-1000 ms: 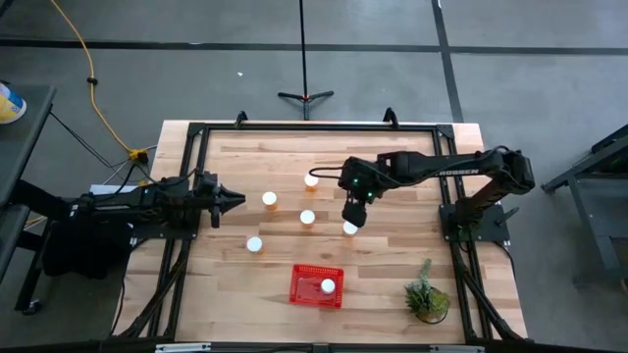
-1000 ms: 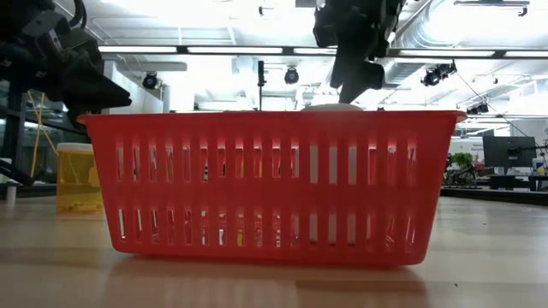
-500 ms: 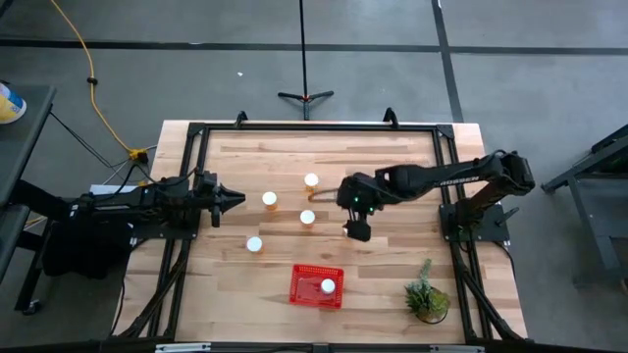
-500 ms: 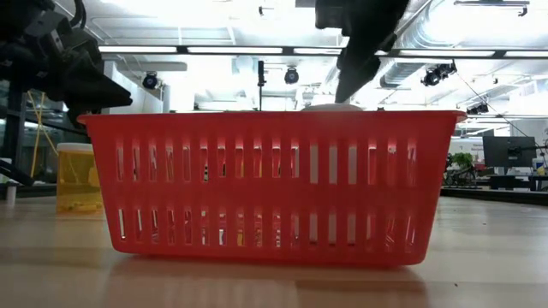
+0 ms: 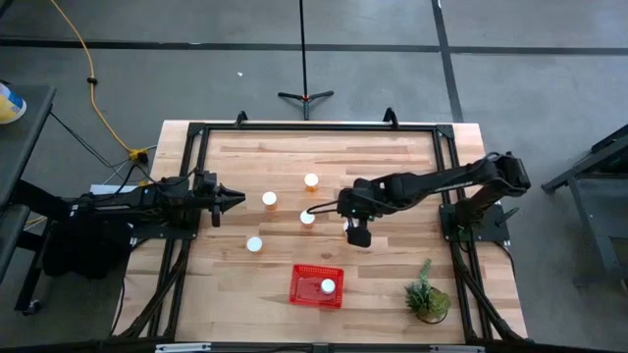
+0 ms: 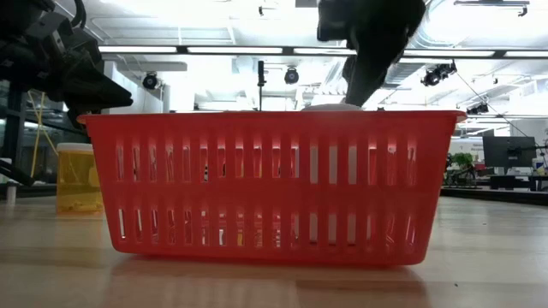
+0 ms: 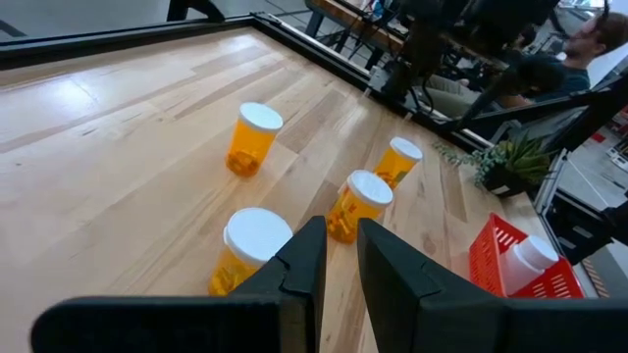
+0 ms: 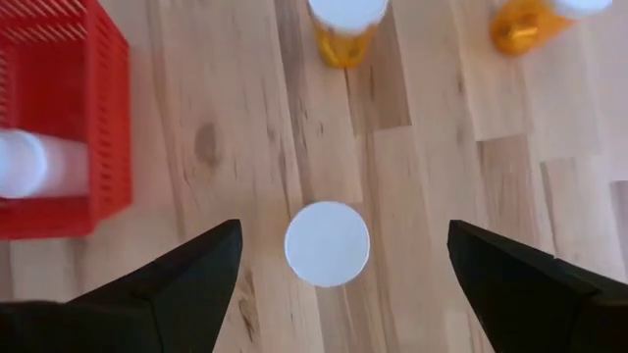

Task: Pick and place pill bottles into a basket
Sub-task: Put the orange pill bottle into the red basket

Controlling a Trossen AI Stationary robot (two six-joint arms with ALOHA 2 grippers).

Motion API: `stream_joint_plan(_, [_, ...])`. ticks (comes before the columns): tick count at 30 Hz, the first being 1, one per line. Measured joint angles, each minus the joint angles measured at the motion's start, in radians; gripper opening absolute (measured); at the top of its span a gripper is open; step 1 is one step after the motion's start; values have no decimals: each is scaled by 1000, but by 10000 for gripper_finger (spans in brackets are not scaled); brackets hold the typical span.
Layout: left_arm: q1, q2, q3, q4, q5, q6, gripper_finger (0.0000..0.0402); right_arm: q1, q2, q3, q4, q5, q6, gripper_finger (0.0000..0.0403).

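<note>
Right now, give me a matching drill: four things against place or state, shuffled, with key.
1. basket
2. right gripper
3. left gripper
4. potted plant

A. waits at the table's left edge
B. open over a white-capped bottle
C. holds one pill bottle
D. on a table corner, right arm's side

Pairs: 1-C, 2-B, 3-A, 4-D

Both arms are dark, near black, built of slim tubular links with bulkier joint housings. The right arm point(image 5: 442, 179) ends in a claw point(image 8: 334, 284) with two broad, flat, tapering black fingers. The left claw point(image 7: 336, 265) has two tapering black fingers of the same kind.
</note>
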Motion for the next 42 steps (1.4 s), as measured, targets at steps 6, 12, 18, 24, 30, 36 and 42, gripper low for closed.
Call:
stream_joint_plan(6, [0, 0, 0, 0, -1, 0, 97, 0, 36, -7, 0, -8, -22, 350])
stream_joint_plan(12, [0, 0, 0, -8, -15, 0, 97, 0, 73, -7, 4, -40, -57, 350])
stream_joint_plan(18, [0, 0, 0, -8, -36, 0, 97, 0, 116, -7, 8, -47, -75, 350])
stream_joint_plan(24, [0, 0, 0, -8, -43, 1, 97, -1, 143, -7, 14, -42, -79, 350])
stream_joint_plan(30, [0, 0, 0, -8, -45, 10, 97, -2, 178, -7, 28, -50, -95, 350])
stream_joint_plan(36, [0, 0, 0, -8, -46, 10, 97, -2, 181, -7, 37, -38, -101, 350])
stream_joint_plan(42, [0, 0, 0, -8, -46, 10, 97, -2, 181, -35, 76, -37, -96, 350])
